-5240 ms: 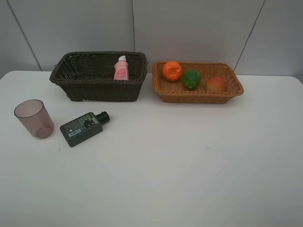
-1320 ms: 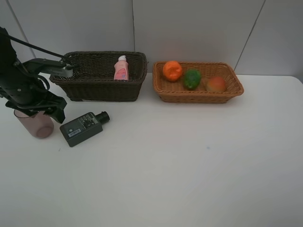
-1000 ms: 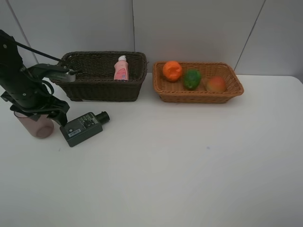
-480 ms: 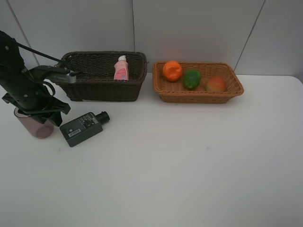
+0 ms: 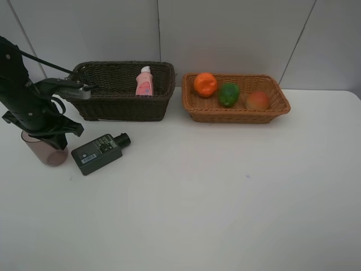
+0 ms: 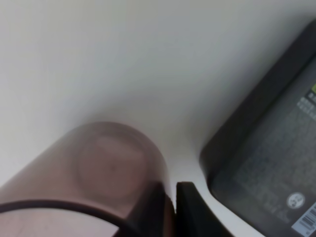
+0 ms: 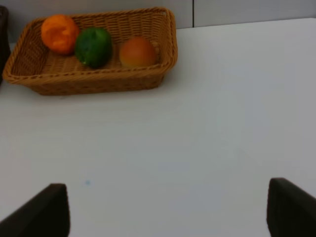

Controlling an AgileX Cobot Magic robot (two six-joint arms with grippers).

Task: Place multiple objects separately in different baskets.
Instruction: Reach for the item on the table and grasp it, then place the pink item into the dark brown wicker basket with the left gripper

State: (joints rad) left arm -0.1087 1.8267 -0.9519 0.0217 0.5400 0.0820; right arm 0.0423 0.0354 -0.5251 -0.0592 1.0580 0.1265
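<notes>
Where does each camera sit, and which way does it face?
Exterior high: mounted high, looks down on dark basket, tan basket; left arm shows.
Left wrist: on left arm, close above table; fingers shut on the mauve cup, bottle beside.
Right wrist: on right arm, faces tan basket; open fingers show.
Shared: exterior and right wrist see the fruits.

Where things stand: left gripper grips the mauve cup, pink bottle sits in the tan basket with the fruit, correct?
No: the exterior high view shows the pink bottle in the dark-brown basket, not the tan basket. The left gripper does grip the mauve cup.
</notes>
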